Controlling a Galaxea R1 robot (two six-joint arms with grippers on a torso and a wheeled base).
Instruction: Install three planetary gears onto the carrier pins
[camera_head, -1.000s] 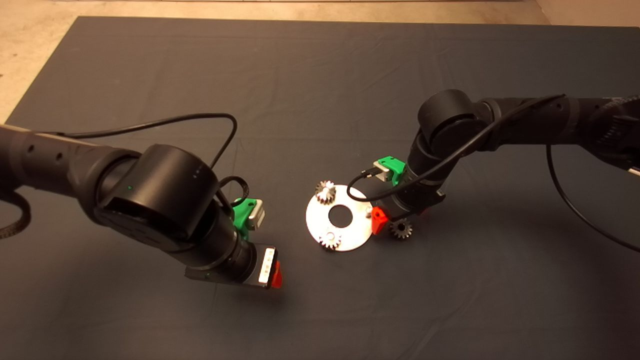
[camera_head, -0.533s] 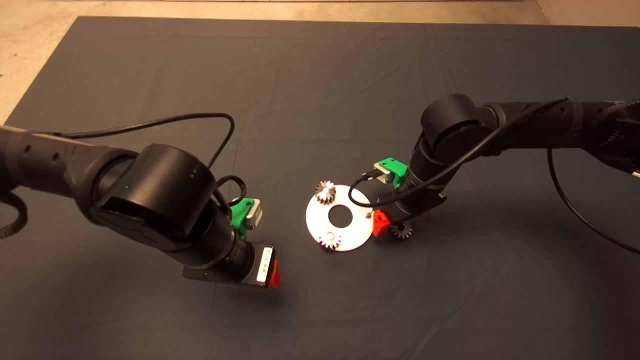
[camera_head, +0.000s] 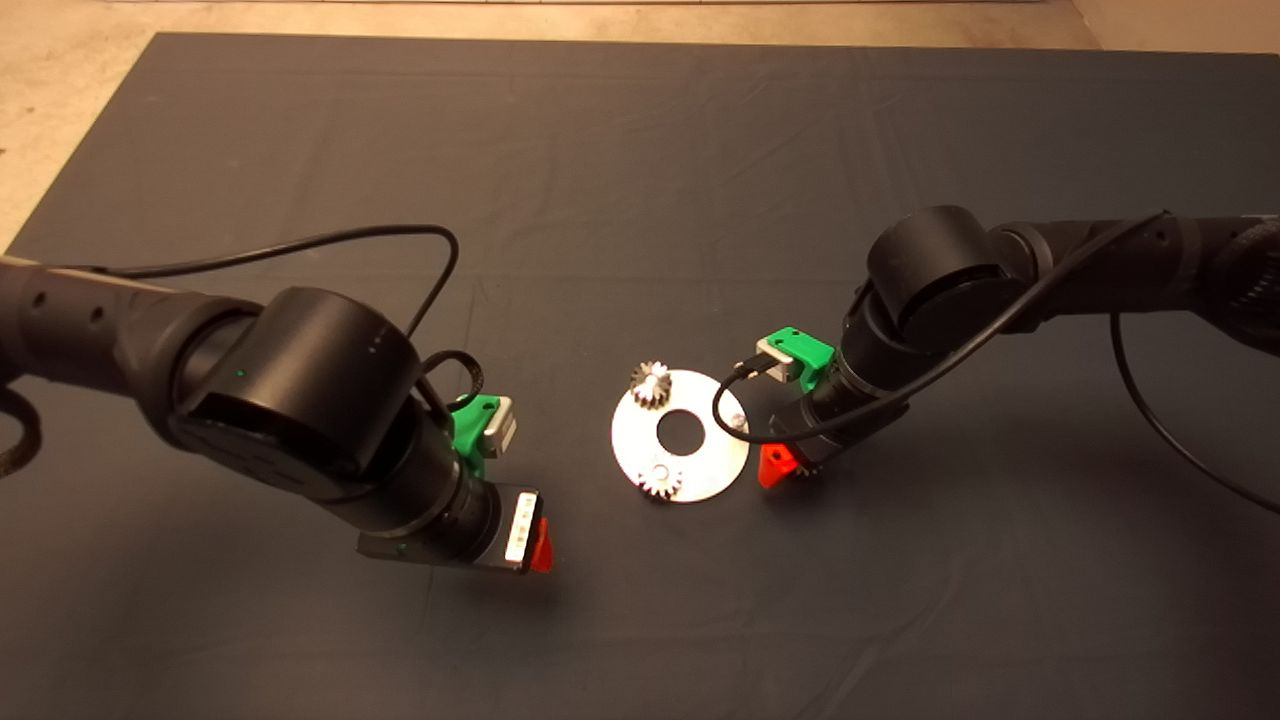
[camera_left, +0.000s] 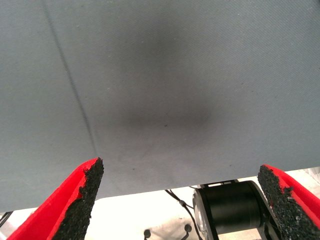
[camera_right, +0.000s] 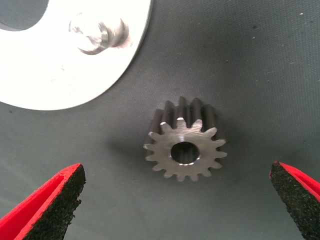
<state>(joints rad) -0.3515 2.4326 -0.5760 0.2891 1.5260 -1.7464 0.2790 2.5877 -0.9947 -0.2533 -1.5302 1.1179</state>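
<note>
Head view: right end effector (camera_head: 790, 468) has shifted off the disc (camera_head: 680, 436) rim, now over the loose third gear; two gears (camera_head: 651, 383) sit pinned.

Right wrist view: fingers wide, empty, straddling loose gear (camera_right: 185, 146); bare pin (camera_right: 102, 34) beside.

Left end effector (camera_left: 182, 200): drifting slowly left, spread, empty.

You see a silvery gear (camera_right: 185, 145) on dark grey mat (camera_right: 260, 60), a silver-white disc (camera_right: 60, 65), and red, black-padded fingers (camera_right: 50, 205).

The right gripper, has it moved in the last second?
Yes. The right gripper has shifted away from the disc, now over the loose gear on the mat.
</note>
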